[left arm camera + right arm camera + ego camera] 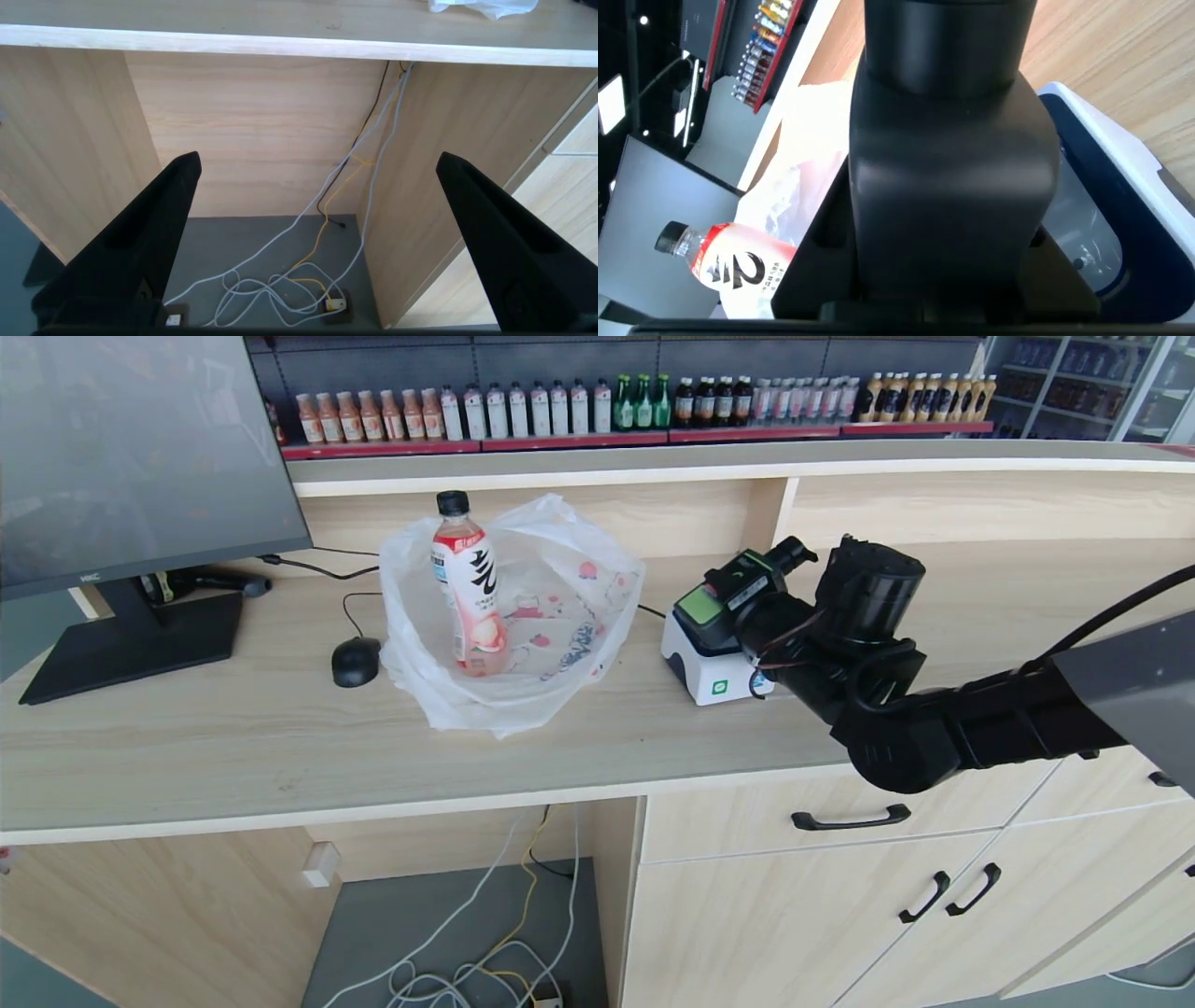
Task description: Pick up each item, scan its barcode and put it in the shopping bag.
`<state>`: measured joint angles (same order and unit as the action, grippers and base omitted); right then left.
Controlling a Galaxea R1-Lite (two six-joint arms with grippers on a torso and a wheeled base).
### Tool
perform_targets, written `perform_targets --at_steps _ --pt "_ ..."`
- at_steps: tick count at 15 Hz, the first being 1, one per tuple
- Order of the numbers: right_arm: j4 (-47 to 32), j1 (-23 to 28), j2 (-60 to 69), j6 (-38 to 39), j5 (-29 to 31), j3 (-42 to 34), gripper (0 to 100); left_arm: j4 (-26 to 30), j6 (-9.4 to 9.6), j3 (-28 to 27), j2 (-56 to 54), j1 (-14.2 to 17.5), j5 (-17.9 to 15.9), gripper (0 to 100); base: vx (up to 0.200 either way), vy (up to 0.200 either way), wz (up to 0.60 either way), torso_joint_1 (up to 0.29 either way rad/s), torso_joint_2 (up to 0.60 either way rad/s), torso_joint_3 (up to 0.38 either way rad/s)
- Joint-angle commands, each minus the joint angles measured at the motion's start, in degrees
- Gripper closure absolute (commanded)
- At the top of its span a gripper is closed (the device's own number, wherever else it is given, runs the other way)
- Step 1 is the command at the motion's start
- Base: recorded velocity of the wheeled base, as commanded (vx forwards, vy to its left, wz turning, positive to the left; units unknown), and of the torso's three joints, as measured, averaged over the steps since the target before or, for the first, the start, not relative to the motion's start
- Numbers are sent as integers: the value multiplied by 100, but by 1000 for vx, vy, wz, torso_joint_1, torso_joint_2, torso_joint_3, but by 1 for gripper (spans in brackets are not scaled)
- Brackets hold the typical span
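Note:
A pink-labelled drink bottle (467, 588) with a black cap stands upright inside the white plastic shopping bag (569, 607) in the middle of the counter. The right wrist view shows the bottle (738, 266) and the bag (799, 182) beyond my right arm. My right gripper (756, 597) hangs over the white barcode scanner (714, 672), to the right of the bag; it holds a black bottle. Part of the scanner (1106, 215) shows under it. My left gripper (320, 163) is open and holds nothing, low in front of the counter, facing the knee-hole.
On the counter's left are a monitor (140, 448) and a black mouse (355, 661), with a cable running behind the bag. Behind rises a higher ledge (747, 467) and bottle shelves. Drawers (850, 819) sit below right; loose cables (308, 271) lie in the knee-hole.

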<state>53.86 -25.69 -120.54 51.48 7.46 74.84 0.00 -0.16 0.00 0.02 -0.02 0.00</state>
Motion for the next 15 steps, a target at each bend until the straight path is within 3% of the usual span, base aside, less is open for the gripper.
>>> perform_targets --at_steps 1,15 --pt "-16 -33 -5 2 1 4 100 0 -2 0 -2 2 0 0 0 0 0 0 0 0" --pt "-24 -51 -5 -15 19 -13 100 0 -2 0 -2 2 0 0 0 0 0 0 0 0"
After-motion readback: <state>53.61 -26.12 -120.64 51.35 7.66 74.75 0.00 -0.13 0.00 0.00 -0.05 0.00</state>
